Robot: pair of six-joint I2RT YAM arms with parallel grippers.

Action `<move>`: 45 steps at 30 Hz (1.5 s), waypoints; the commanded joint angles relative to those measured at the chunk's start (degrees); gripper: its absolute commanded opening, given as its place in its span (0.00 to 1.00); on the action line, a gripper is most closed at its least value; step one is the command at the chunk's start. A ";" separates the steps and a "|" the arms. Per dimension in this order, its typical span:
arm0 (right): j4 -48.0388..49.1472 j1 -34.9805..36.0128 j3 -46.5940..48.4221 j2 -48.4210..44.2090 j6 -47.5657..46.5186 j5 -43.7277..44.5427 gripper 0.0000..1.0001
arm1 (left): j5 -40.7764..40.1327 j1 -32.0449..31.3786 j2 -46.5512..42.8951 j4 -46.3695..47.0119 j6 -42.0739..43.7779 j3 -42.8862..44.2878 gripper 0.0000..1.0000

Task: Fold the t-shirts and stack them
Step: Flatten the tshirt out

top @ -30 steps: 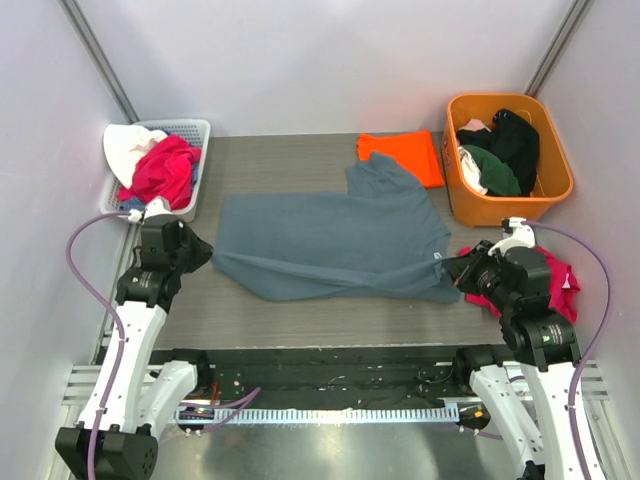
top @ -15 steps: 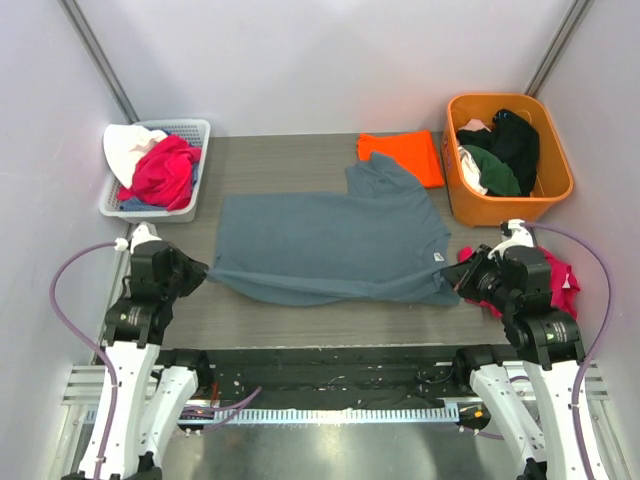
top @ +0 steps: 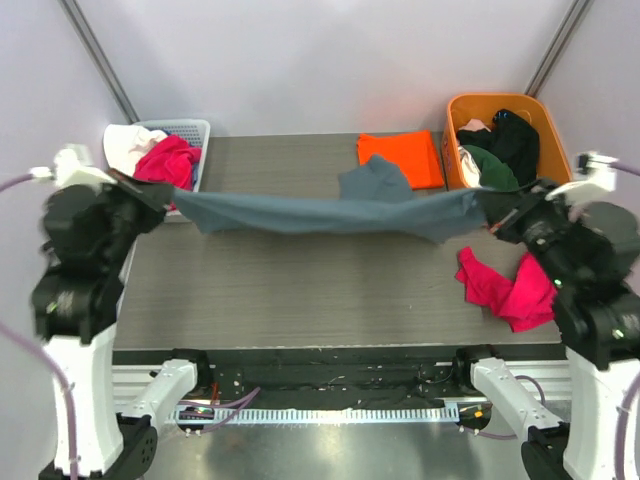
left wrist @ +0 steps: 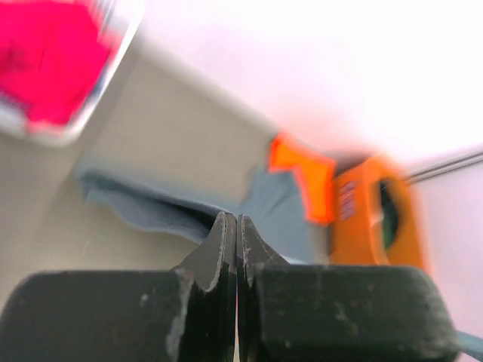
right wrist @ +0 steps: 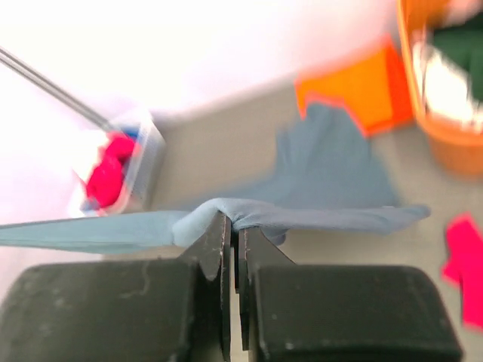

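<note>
The slate blue-grey t-shirt (top: 320, 213) hangs above the table, pulled into a long band between my two grippers. At its left end my left gripper (top: 166, 196) is shut on the cloth; in the left wrist view the jaws (left wrist: 237, 220) are pressed together with the shirt (left wrist: 143, 204) just beyond the tips. My right gripper (top: 496, 212) pinches the right end, and a fold of the shirt (right wrist: 302, 219) bunches over its closed tips (right wrist: 235, 220). One part of the shirt (top: 372, 182) still trails towards the table at the back. The folded bright orange t-shirt (top: 403, 156) lies flat behind it.
An orange plastic tub (top: 555, 150) with dark and white clothes stands at the back right. A white basket (top: 195, 130) with red and white garments sits at the back left. A pink-red garment (top: 505, 285) lies on the table near the right arm.
Both arms have risen and moved apart. The blue-grey shirt, lying spread on the table a second ago, is lifted and stretched between the shut grippers.
</note>
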 commanded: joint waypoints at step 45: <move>27.87 -0.17 29.82 22.30 -8.80 12.10 0.01 | 4.00 0.25 20.31 22.94 4.77 32.83 0.00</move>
